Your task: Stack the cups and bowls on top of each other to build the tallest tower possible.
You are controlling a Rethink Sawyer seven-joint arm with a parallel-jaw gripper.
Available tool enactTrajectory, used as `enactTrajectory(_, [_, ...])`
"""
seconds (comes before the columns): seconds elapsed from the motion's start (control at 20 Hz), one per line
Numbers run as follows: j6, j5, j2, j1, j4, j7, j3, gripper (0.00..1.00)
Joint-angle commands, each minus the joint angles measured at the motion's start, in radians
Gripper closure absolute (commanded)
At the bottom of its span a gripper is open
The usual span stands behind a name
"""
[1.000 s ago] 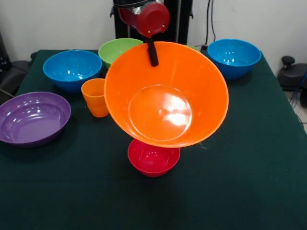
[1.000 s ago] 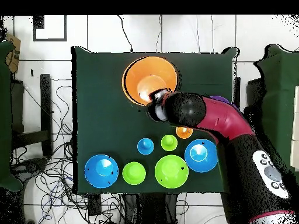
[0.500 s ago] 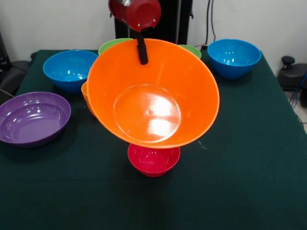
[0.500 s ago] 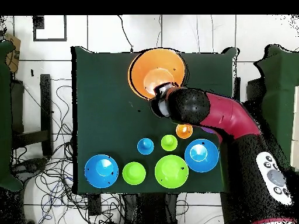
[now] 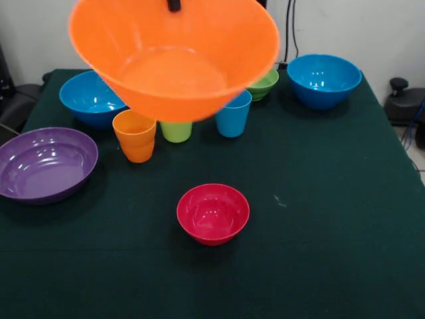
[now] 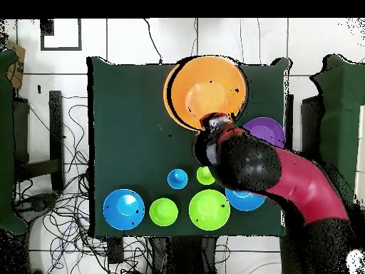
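claw (image 5: 174, 4): only a dark tip visible at the top edge, clamped on the far rim of the orange bowl (image 5: 174, 56)
orange bowl: lifted clear of the table (image 5: 319, 219), hanging below the claw, tilted, opening up
red bowl (image 5: 212, 212): on the table, below and nearer the camera than the claw, alone
3 cups: orange cup (image 5: 134, 135), green cup (image 5: 176, 131), blue cup (image 5: 232, 113), upright in a row behind the held bowl
purple bowl (image 5: 45, 163): far left of the claw
blue bowls: 1 left (image 5: 86, 98), 1 right (image 5: 324, 80)
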Motion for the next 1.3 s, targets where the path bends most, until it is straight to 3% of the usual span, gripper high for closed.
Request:
enactTrajectory(0.05, [0.123, 0.091, -0.259, 0.009, 0.042, -0.144, 0.018, 1.00])
enactTrajectory(0.25, [0.258, 0.103, -0.272, 0.009, -0.098, -0.115, 0.030, 1.00])
enactTrajectory(0.35, [0.321, 0.074, -0.245, 0.025, -0.172, -0.058, 0.027, 1.00])
enactTrajectory(0.65, [0.318, -0.038, -0.121, 0.080, -0.315, 0.097, -0.032, 1.00])
enactTrajectory(1.0, [0.222, -0.073, -0.049, 0.159, -0.305, 0.097, -0.067, 1.00])
enactTrajectory(1.3, [0.157, -0.081, -0.008, 0.165, -0.271, 0.001, -0.058, 1.00])
